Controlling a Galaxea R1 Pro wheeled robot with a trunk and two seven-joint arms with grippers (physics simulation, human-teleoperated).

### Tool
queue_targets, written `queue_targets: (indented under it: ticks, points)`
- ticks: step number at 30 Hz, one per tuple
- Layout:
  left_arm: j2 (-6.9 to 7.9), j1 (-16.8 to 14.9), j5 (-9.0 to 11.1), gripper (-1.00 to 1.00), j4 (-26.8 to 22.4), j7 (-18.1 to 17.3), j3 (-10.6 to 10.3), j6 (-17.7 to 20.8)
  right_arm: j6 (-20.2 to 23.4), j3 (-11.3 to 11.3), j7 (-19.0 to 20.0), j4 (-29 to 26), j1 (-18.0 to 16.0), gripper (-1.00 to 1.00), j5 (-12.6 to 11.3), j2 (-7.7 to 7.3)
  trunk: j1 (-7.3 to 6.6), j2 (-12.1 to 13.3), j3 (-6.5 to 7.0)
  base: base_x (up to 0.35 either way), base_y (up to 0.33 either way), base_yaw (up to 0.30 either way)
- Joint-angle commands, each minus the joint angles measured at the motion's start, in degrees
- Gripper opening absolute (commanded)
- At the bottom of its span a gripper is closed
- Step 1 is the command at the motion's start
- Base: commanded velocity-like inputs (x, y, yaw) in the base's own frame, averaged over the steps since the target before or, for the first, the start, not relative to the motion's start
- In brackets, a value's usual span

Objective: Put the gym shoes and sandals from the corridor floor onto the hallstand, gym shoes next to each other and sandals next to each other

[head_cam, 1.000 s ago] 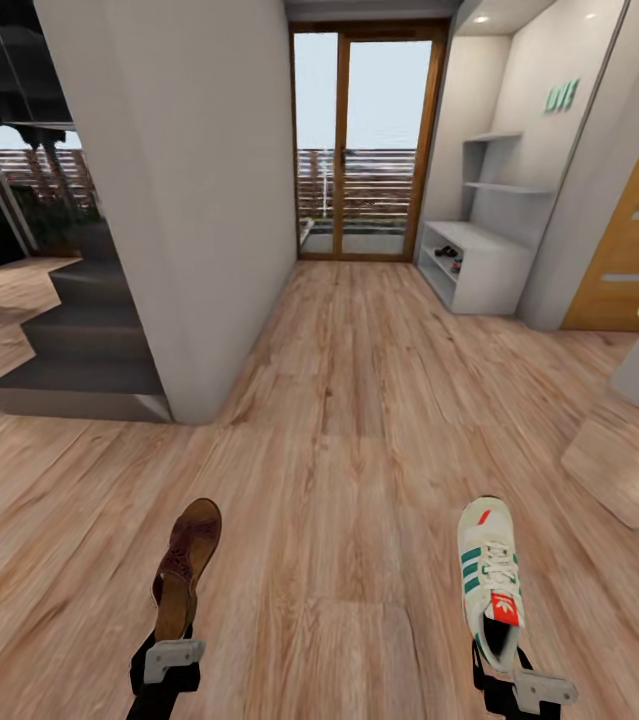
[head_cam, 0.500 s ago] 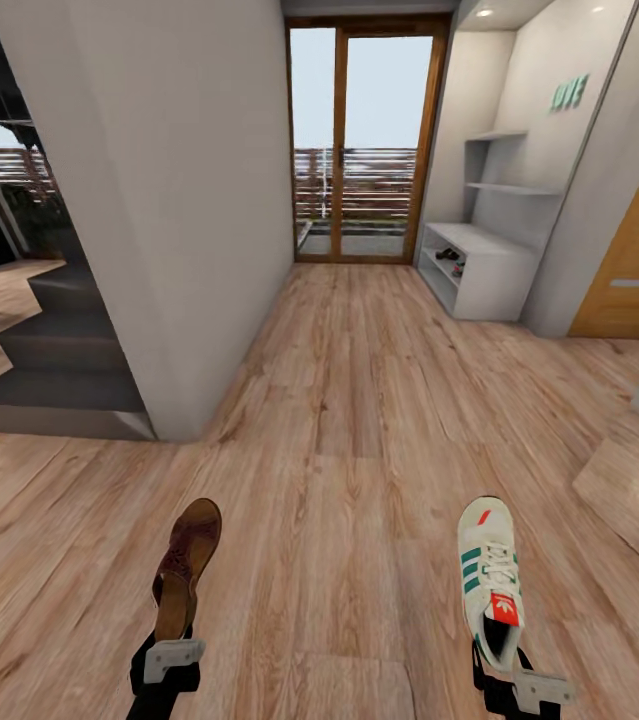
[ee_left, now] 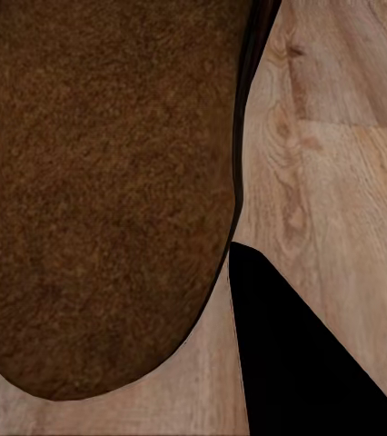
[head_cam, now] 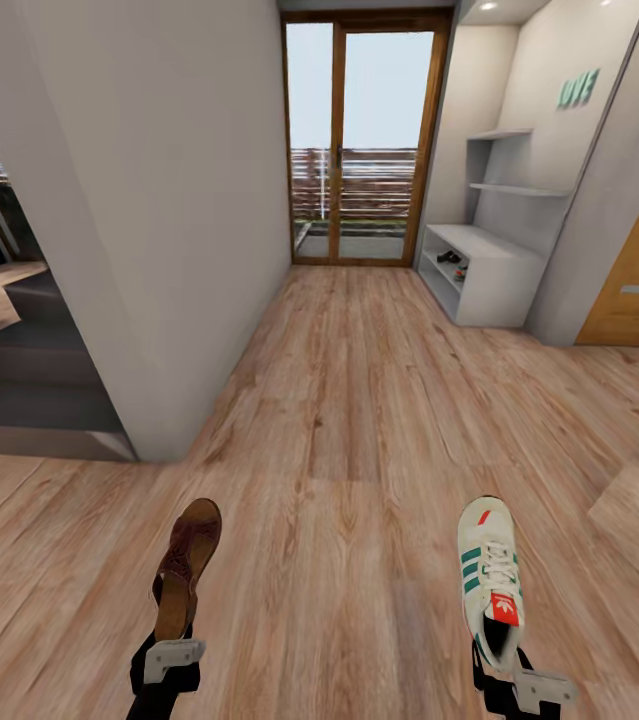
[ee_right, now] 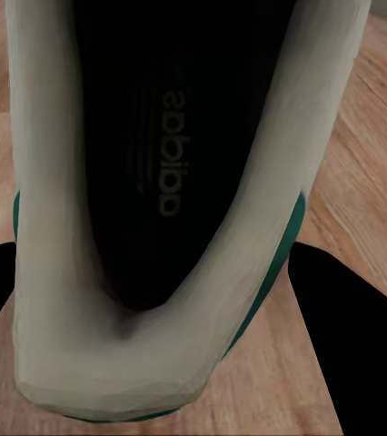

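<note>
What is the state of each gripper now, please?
Left gripper: closed on a brown sandal.
Right gripper: closed on a gym shoe.

Corridor, with the rack far ahead on the right.
The left gripper (head_cam: 171,655) holds a sandal (head_cam: 187,566) at the near left; the right gripper (head_cam: 512,680) holds a gym shoe (head_cam: 489,580) at the near right, both above the floor (head_cam: 349,440). The hallstand (head_cam: 489,270) stands against the right wall, beside the glass door (head_cam: 359,140) at the far end. A wall (head_cam: 159,200) rises to the left.
</note>
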Motion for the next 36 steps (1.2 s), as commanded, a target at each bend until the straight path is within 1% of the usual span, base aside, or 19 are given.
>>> queue_targets:
  ticks: [1, 36]
  points:
    - [0.10, -0.05, 0.01, -1.00, -0.03, 0.61, -0.44, -0.14, -0.13, 0.50, -0.18, -0.01, -0.03, -1.00, -0.48, -0.02, 0.02, -0.02, -0.05, 0.335, -0.085, 0.000]
    - [0.13, -0.05, 0.01, -1.00, -0.07, 0.61, -0.44, -0.15, -0.05, 0.50, -0.18, -0.01, -0.03, -1.00, -0.41, -0.02, 0.02, -0.02, -0.05, 0.335, -0.085, 0.000]
